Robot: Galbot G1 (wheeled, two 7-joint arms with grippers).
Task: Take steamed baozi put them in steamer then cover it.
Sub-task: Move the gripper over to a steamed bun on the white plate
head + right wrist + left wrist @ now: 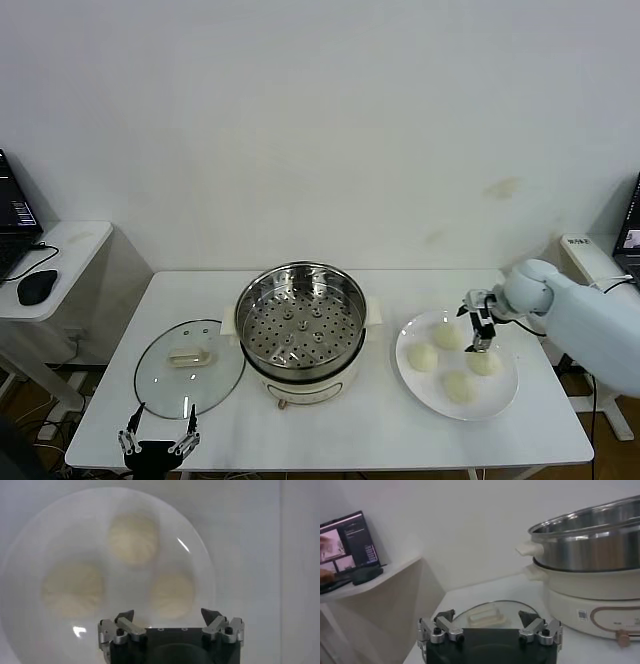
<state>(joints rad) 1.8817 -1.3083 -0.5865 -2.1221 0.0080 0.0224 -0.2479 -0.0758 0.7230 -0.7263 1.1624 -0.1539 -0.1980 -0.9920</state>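
Observation:
Several cream-white steamed baozi lie on a white plate at the right. My right gripper hangs open just above them, over the bun at the plate's right side, nothing between its fingers. The right wrist view shows three baozi below the open right gripper, the nearest baozi just ahead of its tips. The steel steamer stands uncovered mid-table, its perforated tray bare. The glass cover lies flat to its left. My left gripper hangs open at the table's front edge, short of the cover.
A side desk with a black mouse and a laptop stands left of the table. The plate lies close to the table's right edge. The steamer rises high beside the left gripper.

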